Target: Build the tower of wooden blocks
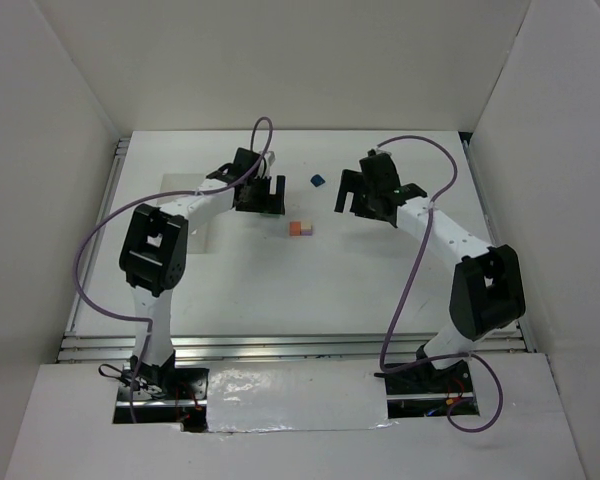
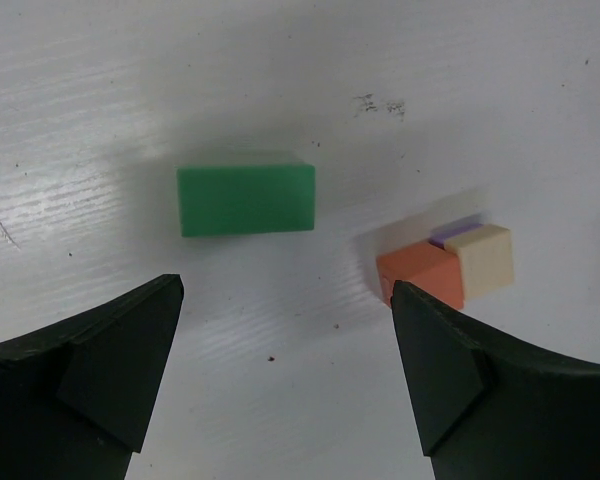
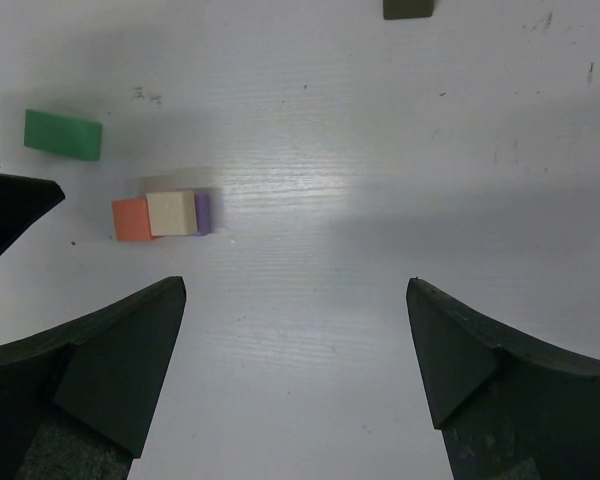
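Wood block tower (image 1: pixel 301 229) (orange, cream, purple) is set on table (image 1: pixel 280 290), btwn left gripper (image 2: pixel 285 300) & right gripper (image 3: pixel 295 300); both are held wide apart, nothing gripped. Green block (image 2: pixel 245 200) is laid near it, not touching

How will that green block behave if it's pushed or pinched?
The green block lies flat and has square edges, so it will probably slide rather than roll or tip. It looks solid and rigid, so it should keep its shape when pinched. On the smooth white table, an off-centre push may spin it.
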You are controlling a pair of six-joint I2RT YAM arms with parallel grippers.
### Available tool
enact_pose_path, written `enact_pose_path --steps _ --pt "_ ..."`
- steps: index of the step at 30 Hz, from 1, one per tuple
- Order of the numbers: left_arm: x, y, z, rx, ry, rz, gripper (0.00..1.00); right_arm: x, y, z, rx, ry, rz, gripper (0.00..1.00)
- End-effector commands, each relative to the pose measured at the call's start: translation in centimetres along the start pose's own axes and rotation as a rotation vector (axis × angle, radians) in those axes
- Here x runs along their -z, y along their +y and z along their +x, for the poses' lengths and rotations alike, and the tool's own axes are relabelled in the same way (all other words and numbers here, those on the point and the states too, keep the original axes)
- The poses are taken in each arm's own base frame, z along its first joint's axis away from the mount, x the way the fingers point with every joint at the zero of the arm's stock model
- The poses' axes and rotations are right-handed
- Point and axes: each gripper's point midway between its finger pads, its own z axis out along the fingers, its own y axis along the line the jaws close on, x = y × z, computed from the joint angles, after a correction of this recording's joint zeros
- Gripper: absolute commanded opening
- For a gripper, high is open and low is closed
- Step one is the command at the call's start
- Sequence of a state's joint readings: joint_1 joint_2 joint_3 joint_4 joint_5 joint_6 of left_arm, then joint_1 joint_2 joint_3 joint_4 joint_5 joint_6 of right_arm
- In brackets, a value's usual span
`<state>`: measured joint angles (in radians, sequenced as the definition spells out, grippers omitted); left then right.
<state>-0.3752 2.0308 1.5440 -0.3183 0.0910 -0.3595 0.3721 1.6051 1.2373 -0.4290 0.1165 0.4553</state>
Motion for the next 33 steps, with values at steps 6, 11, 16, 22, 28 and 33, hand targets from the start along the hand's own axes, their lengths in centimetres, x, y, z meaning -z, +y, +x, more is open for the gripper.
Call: enact_pose_path --steps 6,11,16,22,28,33 --pt "-2.2 0.7 -1.1 -0.051 0.000 -0.032 0.99 1.1 -1.1 -1.2 0.009 -0.047 0.002 1.00" --pt "-3.7 1.8 -1.0 -0.079 0.010 -0.088 0.99 1.0 -1.4 -0.9 0.006 -0.041 -0.001 1.00" --pt "-4.9 1.6 -0.6 -0.093 0.024 -0.085 0.99 0.7 -1.6 -0.7 0.000 -0.034 0.001 1.00" --pt "-5.4 2.0 -0.4 -0.093 0.020 -0.133 0.94 0.5 -1.9 -0.5 -0.006 -0.026 0.014 1.00" --pt "-5.1 2.1 0.1 -0.100 0.014 -0.155 0.87 0.6 -2.1 -0.7 -0.008 -0.030 0.019 1.00" --pt "-5.0 1.8 -0.4 -0.090 -0.003 -0.155 0.75 0.6 -2.2 -0.6 -0.004 -0.024 0.028 1.00"
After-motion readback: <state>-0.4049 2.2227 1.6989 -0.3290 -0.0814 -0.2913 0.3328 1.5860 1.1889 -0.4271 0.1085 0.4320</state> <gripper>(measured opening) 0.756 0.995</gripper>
